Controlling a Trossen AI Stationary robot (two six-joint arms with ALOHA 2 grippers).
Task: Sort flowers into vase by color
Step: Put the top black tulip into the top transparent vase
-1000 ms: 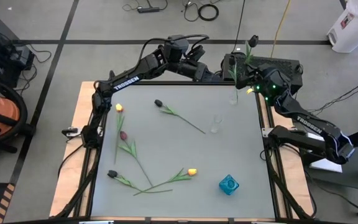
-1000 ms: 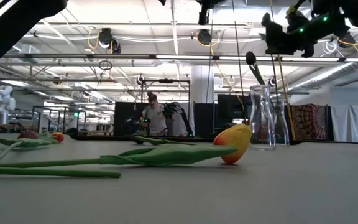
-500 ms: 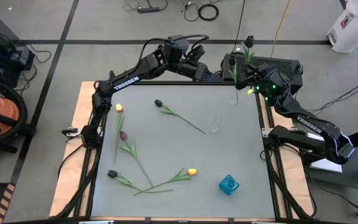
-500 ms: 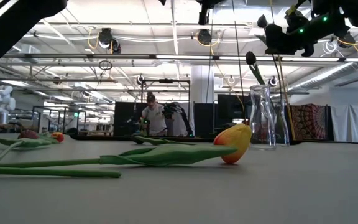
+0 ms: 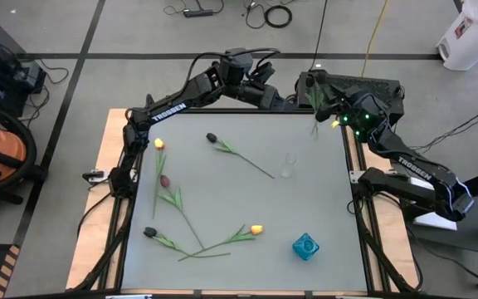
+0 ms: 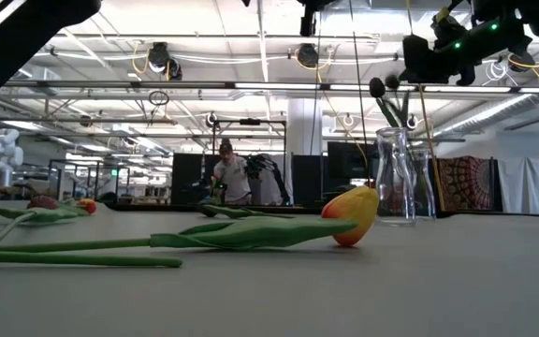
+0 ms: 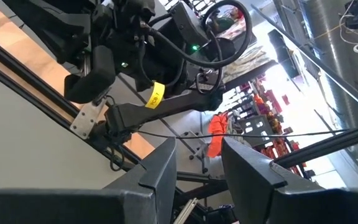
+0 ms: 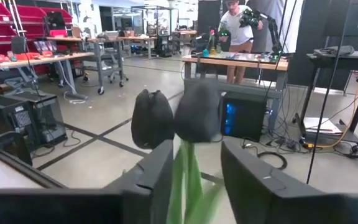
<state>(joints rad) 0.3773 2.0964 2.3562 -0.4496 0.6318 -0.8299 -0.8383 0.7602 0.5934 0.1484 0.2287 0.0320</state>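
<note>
Right wrist view: right hand [image 8: 196, 171] open around dark tulips [image 8: 196, 112].

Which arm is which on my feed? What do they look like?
Both are dark, jointed, with white TROSSEN lettering on a link. The left arm has black cables looping at its wrist; the right arm shows green lights near its claw. Claw fingers are flat dark blades.

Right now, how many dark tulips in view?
4 dark tulips. Two stand in the glass vase below the right pincer, one lies at the table's far middle, one at its near left. None seems hidden.
</note>
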